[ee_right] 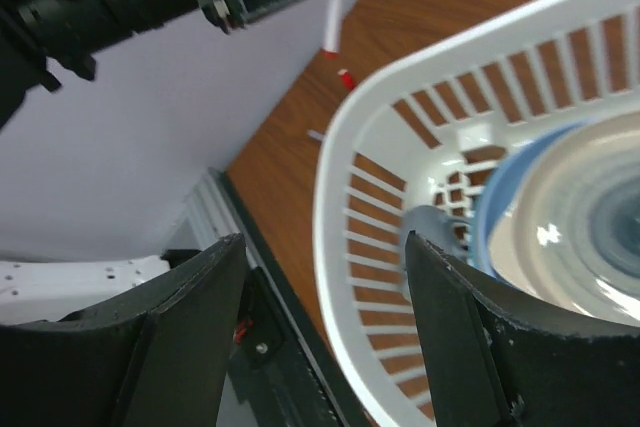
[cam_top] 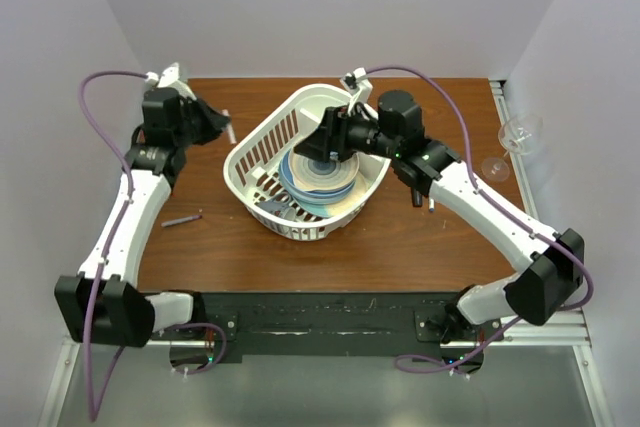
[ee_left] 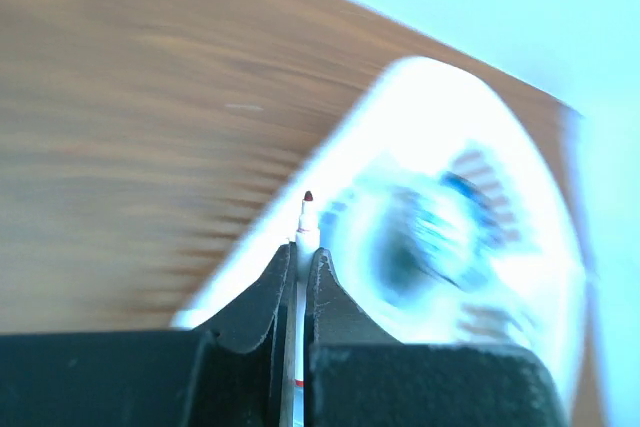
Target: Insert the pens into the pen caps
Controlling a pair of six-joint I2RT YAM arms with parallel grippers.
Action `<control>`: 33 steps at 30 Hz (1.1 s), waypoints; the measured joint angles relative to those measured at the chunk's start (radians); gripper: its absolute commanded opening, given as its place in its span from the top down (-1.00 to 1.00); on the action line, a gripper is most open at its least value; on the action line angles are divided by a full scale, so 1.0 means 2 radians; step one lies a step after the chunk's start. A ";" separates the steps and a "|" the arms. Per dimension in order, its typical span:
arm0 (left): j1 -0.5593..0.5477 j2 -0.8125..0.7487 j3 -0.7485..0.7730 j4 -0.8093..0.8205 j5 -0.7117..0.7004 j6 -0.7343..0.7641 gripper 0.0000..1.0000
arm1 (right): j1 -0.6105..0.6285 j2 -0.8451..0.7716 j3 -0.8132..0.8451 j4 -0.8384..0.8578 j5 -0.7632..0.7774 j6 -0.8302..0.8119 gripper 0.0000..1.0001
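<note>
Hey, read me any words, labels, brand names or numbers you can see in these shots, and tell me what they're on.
None can be read.
The white pen in the left gripper shows a red tip and a red mark, no lettering.
The white basket and the plates in it show no text.
The left wrist view is blurred.

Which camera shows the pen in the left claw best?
Left wrist view: the pen pokes out close-up, red-tipped, from the shut left gripper. Top external shows a white sliver; right wrist, a blurred barrel.
</note>
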State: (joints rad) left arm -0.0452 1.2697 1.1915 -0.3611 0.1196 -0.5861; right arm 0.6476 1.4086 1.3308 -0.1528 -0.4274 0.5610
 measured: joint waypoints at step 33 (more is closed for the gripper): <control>-0.082 -0.165 -0.155 0.199 0.184 -0.148 1.00 | 0.088 0.076 -0.038 0.206 0.044 0.083 1.00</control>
State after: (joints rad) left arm -0.2100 0.9401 0.8818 0.0364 0.4870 -0.8818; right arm 0.8242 1.5597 1.2545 0.2592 -0.3401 0.7273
